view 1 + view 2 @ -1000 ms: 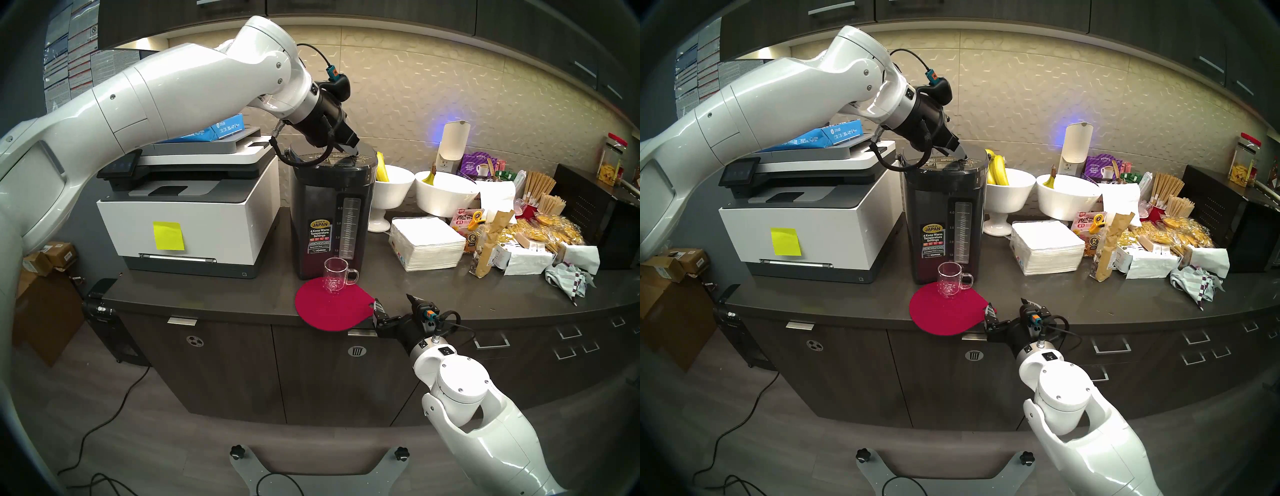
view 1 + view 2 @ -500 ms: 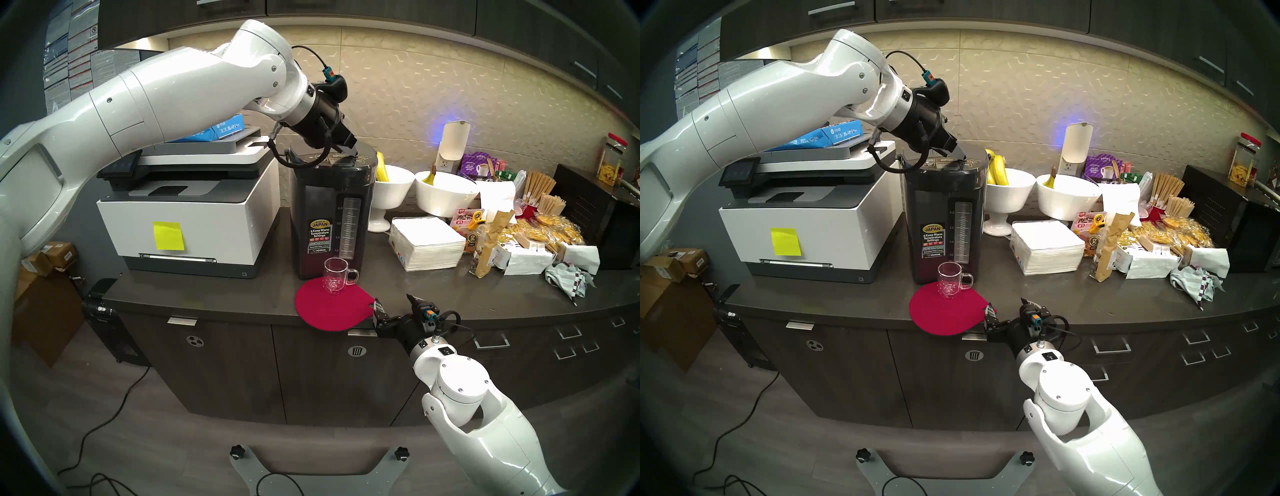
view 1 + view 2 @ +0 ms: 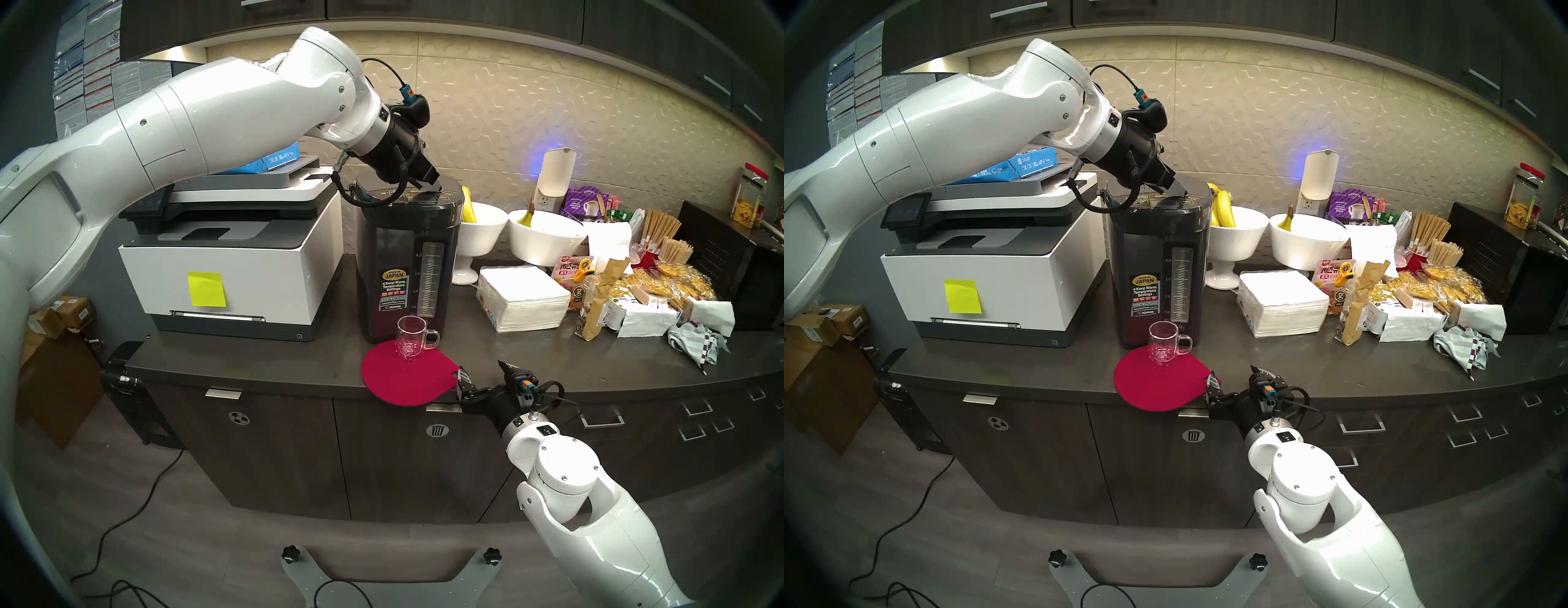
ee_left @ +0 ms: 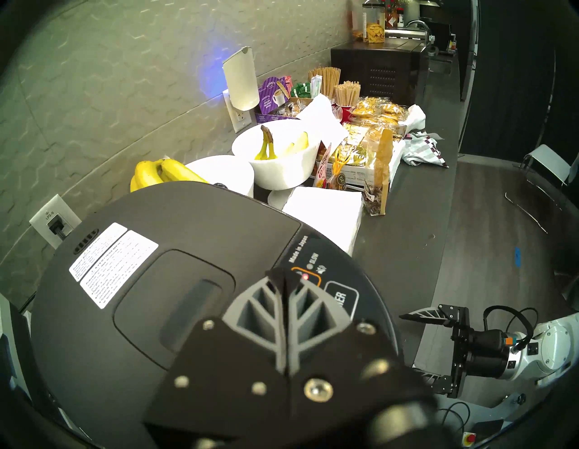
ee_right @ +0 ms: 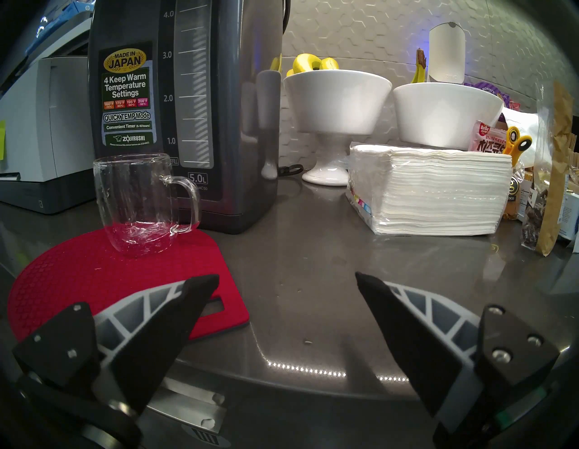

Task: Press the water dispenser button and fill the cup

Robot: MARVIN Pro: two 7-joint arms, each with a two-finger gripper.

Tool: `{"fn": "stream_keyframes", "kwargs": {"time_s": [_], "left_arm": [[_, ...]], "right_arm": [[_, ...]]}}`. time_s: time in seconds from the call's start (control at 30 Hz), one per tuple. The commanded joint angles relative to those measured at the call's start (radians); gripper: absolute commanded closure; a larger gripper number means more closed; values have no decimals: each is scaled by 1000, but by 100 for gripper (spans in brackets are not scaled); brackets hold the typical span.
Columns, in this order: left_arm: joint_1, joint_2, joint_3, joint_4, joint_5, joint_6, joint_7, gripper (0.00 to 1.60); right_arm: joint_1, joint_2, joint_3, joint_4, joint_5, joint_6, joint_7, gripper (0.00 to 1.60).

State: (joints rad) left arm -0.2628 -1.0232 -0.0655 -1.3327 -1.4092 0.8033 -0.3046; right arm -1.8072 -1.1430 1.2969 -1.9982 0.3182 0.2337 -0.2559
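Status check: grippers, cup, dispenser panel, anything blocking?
Left gripper shut, tips over dispenser panel. Right gripper open, idle. Cup empty on red mat. No obstruction.

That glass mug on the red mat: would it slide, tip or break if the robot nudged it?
The mug looks thin, clear and empty, so probably light and breakable. Its straight sides and broad base suggest it resists tipping. The textured red mat beneath likely grips it, limiting sliding.

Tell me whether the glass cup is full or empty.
Empty. The cup stands upright on the red mat before the water dispenser; its clear walls show no water line.
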Motion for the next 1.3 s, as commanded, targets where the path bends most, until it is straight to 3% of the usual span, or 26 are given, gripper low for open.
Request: {"fn": "stream_keyframes", "kwargs": {"time_s": [0.0, 0.63, 1.27], "left_arm": [[-1, 4, -13, 2, -14, 4, 25, 160], [-46, 79, -49, -70, -41, 47, 55, 160], [-22, 88, -23, -92, -35, 46, 78, 160]], "right_arm": [[5, -1, 0, -24, 0, 0, 1, 0], [4, -3, 1, -23, -1, 0, 3, 0], [4, -4, 2, -24, -3, 1, 4, 0]]}}
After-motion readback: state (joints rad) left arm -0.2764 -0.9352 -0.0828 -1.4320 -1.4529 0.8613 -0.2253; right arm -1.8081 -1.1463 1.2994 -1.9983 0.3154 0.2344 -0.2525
